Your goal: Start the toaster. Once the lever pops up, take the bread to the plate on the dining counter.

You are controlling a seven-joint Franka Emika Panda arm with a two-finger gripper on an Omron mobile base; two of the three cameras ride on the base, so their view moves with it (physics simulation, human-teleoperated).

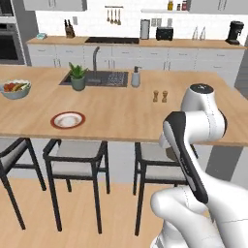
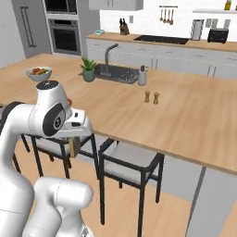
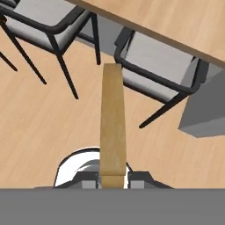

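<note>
My gripper (image 3: pixel 113 176) is shut on the bread (image 3: pixel 112 127), a thin tan slice seen edge-on that sticks out from between the fingers. In the right base view the gripper (image 2: pixel 73 138) points down beside the dining counter's (image 2: pixel 185 111) near edge, and the bread (image 2: pixel 73 147) hangs below it over the floor. The plate (image 1: pixel 68 119), red-rimmed with a pale centre, lies on the dining counter (image 1: pixel 121 109) at the front left, well left of my arm. The black toaster (image 1: pixel 164 33) stands on the far wall counter, also in the right base view as the toaster (image 2: pixel 218 35).
Dark-framed stools (image 1: pixel 77 162) stand under the counter's near edge, and bare floor is right below the hand. On the counter are a fruit bowl (image 1: pixel 15 89), a potted plant (image 1: pixel 77 77), a dark sink (image 1: pixel 101 78), a soap bottle (image 1: pixel 135 77) and two small shakers (image 1: pixel 160 96).
</note>
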